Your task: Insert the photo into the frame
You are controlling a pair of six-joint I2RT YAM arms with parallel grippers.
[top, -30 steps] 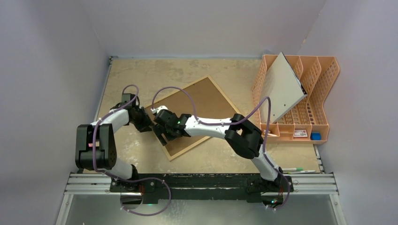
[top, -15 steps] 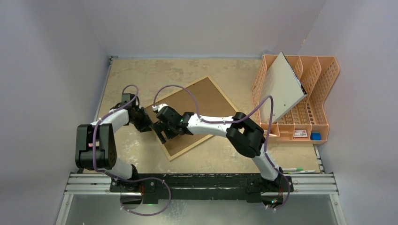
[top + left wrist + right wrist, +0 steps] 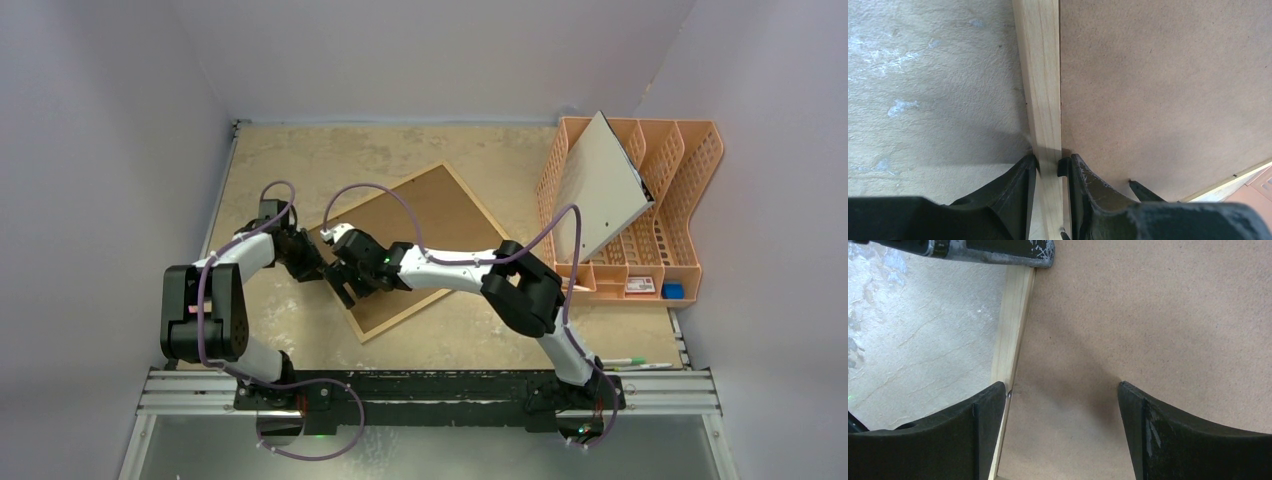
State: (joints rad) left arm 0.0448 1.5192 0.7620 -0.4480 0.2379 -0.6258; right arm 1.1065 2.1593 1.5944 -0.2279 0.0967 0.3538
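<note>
The frame [image 3: 440,215] lies back-up and flat on the counter [image 3: 270,160], turned on the diagonal. It sits a little left of centre, with one corner pointing toward the far edge and another toward the near edge. From the top view only its brown fibreboard back and thin pale rim can be made out.

The left wrist view shows the hold that the top view blurs. The left gripper [image 3: 1048,167] is clamped on the light-wood rail [image 3: 1040,75], one finger on the outer side over the counter and the other on the fibreboard side. In the top view this gripper [image 3: 318,268] meets the frame at the corner facing the counter's left edge.

The right gripper [image 3: 345,280] sits just beside it. Its own camera shows the jaws spread wide over the fibreboard [image 3: 1148,315], holding nothing, with one finger [image 3: 990,410] at the seam of rail and board. A dark scuffed bar [image 3: 993,252] crosses that view's top.

Toward the right edge stands an orange file rack [image 3: 690,200] with a grey-white board [image 3: 600,185] leaning in it. Pens [image 3: 630,362] lie by the near right corner.
</note>
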